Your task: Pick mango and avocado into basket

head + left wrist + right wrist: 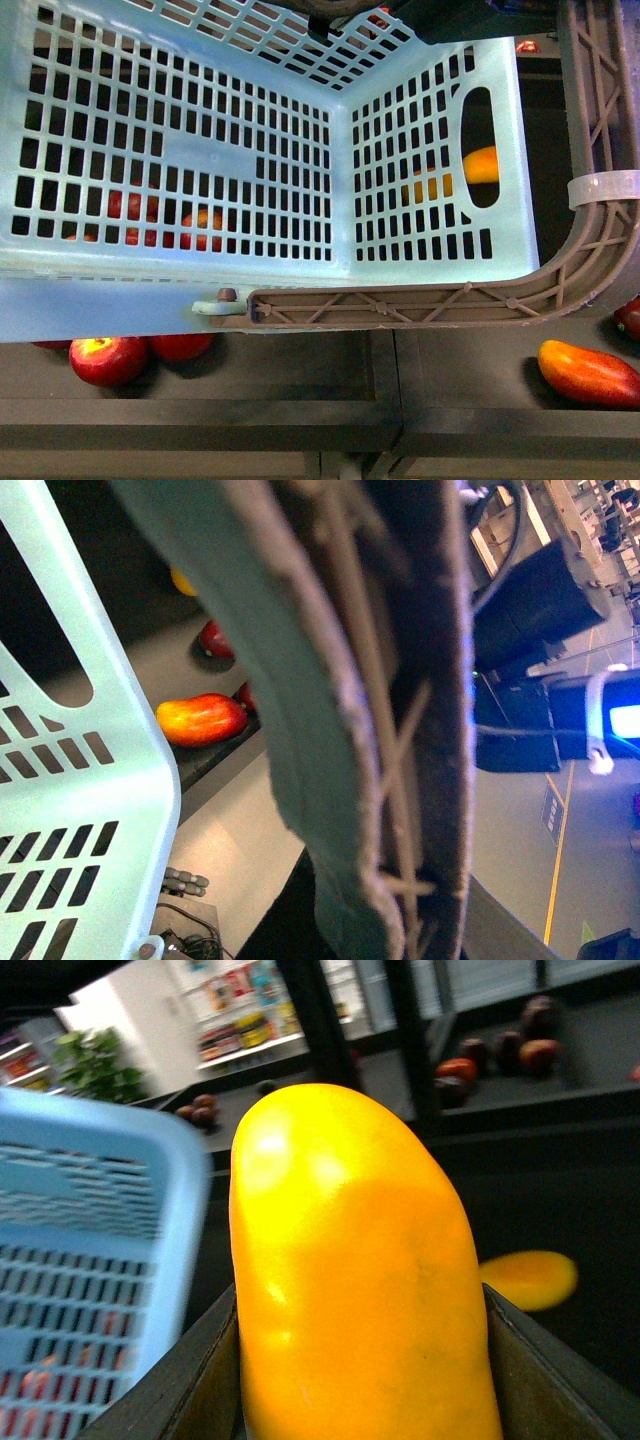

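The right gripper (360, 1370) is clenched on the mango (350, 1260). Its dark fingers (185, 1385) press the fruit's two flanks, and the rounded end stands out past them. The mango hangs just beside the outer wall of the basket (120, 1160), outside it and not touching it. Farther back, a yellow fruit (528, 1278) lies on a dark surface.

In the front view the basket (100, 310) fills most of the frame, seen from above with its slotted floor and walls showing. A yellow-orange fruit shows through the oval hand slot (478, 150) in its right wall. It sits outside the basket and is not the held mango. The handle (400, 305) lies along the near rim and curves up the right side, where a white zip tie (603, 188) wraps it.

Below the basket, red apples (108, 360) sit on the shelf (280, 375) toward its near left. A red mango (588, 372) lies toward the near right.

In the left wrist view the handle (400, 680) crosses right in front of the lens, blurred. The basket wall (100, 780) stands beside it, and the red mango (200, 718) shows beyond. I cannot tell whether the left gripper is clamped or released.
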